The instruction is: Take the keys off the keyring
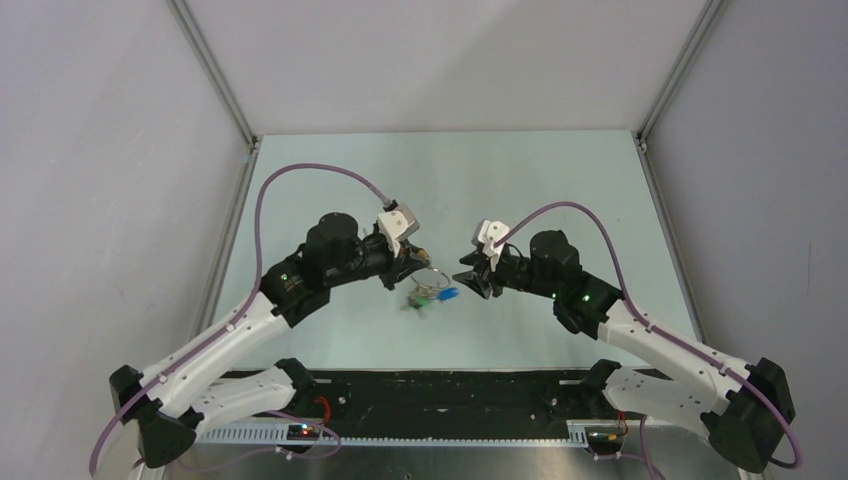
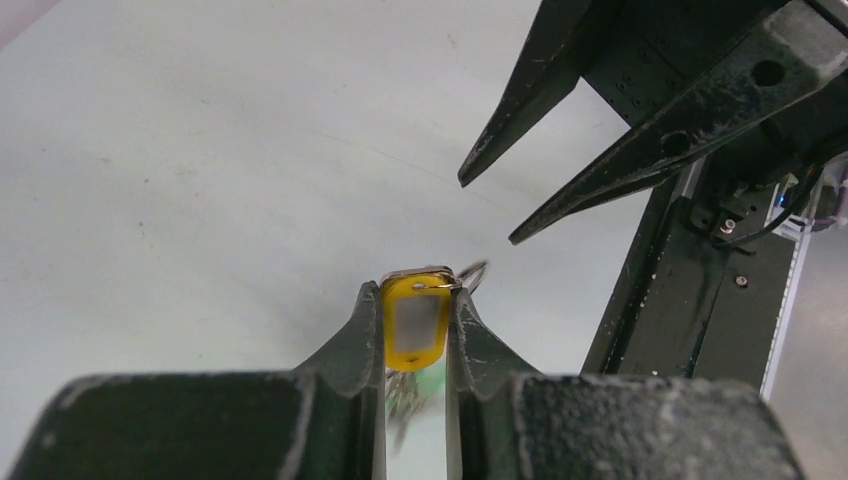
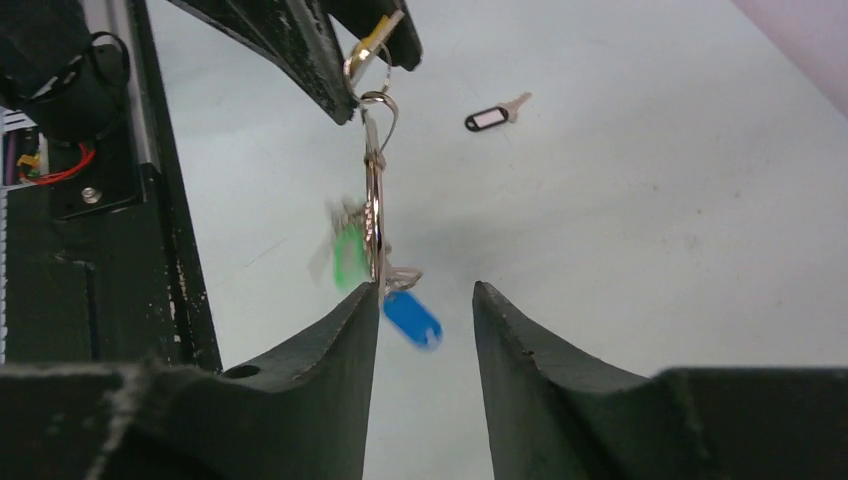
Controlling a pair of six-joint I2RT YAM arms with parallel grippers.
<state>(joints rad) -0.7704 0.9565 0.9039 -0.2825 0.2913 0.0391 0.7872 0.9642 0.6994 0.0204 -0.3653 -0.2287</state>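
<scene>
My left claw (image 2: 415, 290) is pressed together on the yellow tag (image 2: 415, 322), pinching it by its narrow sides so that its long axis stands up across my fingers. The tag is an oval yellow frame with a pale window, and a thin wire loop passes through its lower end just past my fingertips.

Below that claw the keyring (image 3: 375, 200) hangs edge-on, a thin silver ring whose long axis runs straight down from the pinch. The keys (image 3: 385, 285) dangle at its lower end: a green tag (image 3: 350, 255), blurred, on the side nearer my arm bases, and a blue tag (image 3: 412, 320) lowest, slanting down and away from the ring.

My right claw (image 3: 425, 290) is spread, holding nothing, its tips pointing at the hanging bunch. The ring's lower end sits right at the tip of one finger; I cannot tell whether they touch. The blue tag lies in the gap between the two fingers.

Both arms reach forward and bend inwards, so the claws face each other above the pale surface (image 1: 540, 180). Beyond the left claw a black-tagged key (image 3: 487, 118) lies flat on its own
</scene>
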